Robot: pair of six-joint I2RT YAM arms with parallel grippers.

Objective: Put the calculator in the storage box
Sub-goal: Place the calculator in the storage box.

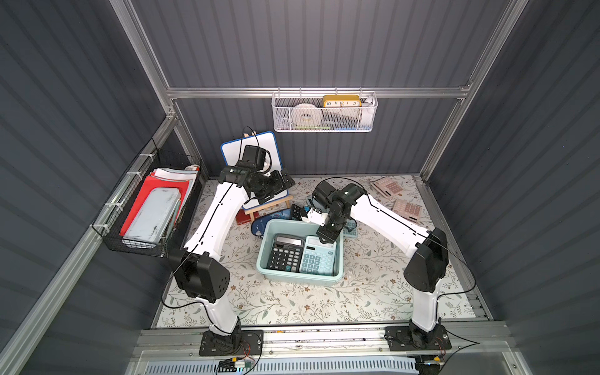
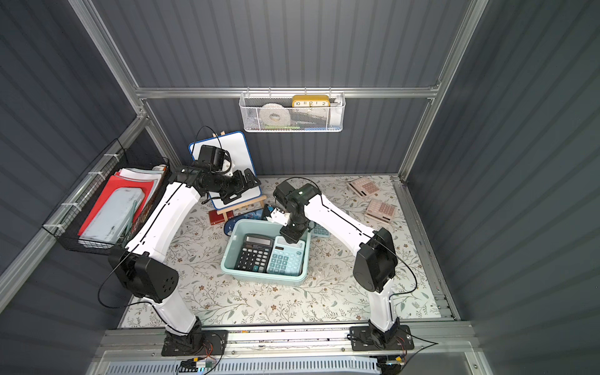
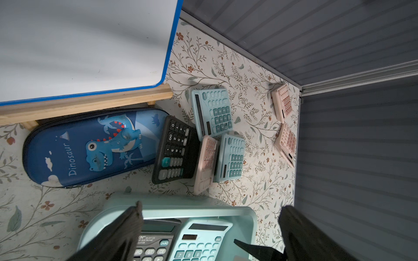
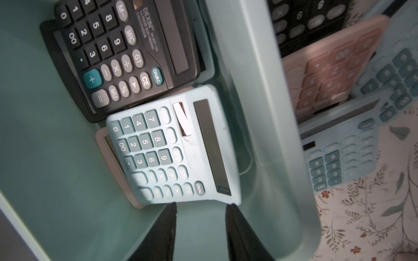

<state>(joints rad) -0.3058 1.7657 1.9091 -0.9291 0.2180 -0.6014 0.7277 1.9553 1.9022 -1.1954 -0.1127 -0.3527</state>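
Note:
The mint-teal storage box [image 1: 300, 281] [image 2: 264, 280] stands mid-table. Inside it a light blue calculator [image 1: 318, 258] [image 4: 176, 146] lies flat beside a black calculator [image 1: 285, 253] [image 4: 117, 52], and a pink edge shows under the blue one. My right gripper [image 1: 326, 238] [image 4: 201, 204] hangs in the box's back right corner. Its jaws are parted with nothing between them, and the tips are just off the blue calculator's edge. My left gripper [image 1: 279, 190] [image 3: 212, 205] is open wide and raised behind the box, in front of the whiteboard.
Several loose calculators [image 3: 212, 113] lie just behind the box beside a blue dinosaur pencil case [image 3: 90, 146]. Two pink calculators [image 1: 388, 186] lie at the back right. A whiteboard on an easel [image 1: 250, 156] stands at the back. Black wire basket [image 1: 152, 207] on the left wall, white mesh basket [image 1: 324, 112] on the back wall.

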